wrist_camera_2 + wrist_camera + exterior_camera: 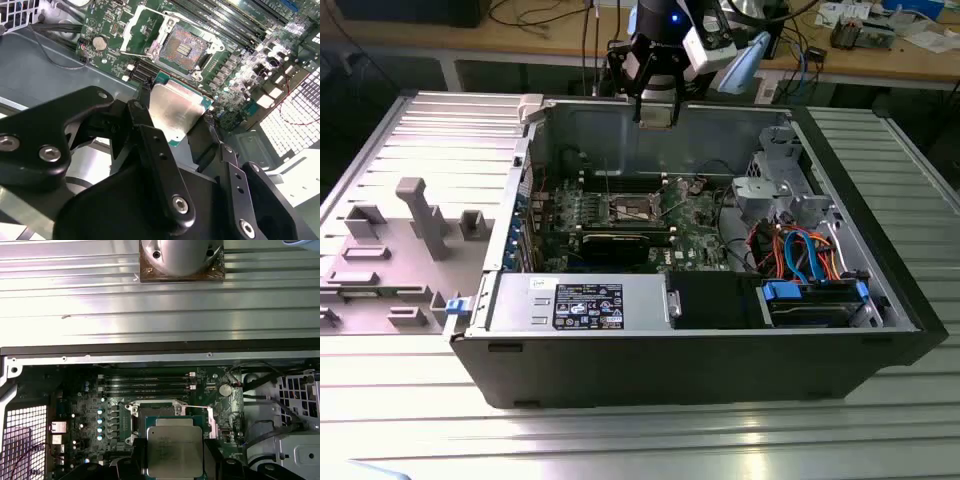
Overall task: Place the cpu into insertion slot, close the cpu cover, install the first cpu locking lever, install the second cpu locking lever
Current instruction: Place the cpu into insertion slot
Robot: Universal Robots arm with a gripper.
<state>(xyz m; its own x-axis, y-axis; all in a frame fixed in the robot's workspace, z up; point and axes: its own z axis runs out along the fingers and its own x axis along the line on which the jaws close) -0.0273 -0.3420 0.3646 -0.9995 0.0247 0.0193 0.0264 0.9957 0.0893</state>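
Note:
My gripper [177, 129] is shut on the cpu [175, 112], a flat square chip with a silvery metal top and green edge, pinched by its sides between the two black fingers [145, 125]. In the first wrist view the cpu [175, 447] hangs above the motherboard, partly covering the insertion slot [157, 412]. The insertion slot [182, 47] lies bare with its dark pin field showing, and the cpu cover [137, 25] stands swung open beside it. In the exterior view the gripper [657, 110] hovers high over the back wall of the open computer case, well above the insertion slot [633, 208].
Long black memory slots [150, 385] run beside the socket, with a coin cell [226, 389] nearby. In the case sit a labelled power supply [585, 303], a blue drive bay [815, 300] and orange and blue cables [800, 250]. A grey side panel [410, 230] lies at the exterior view's left.

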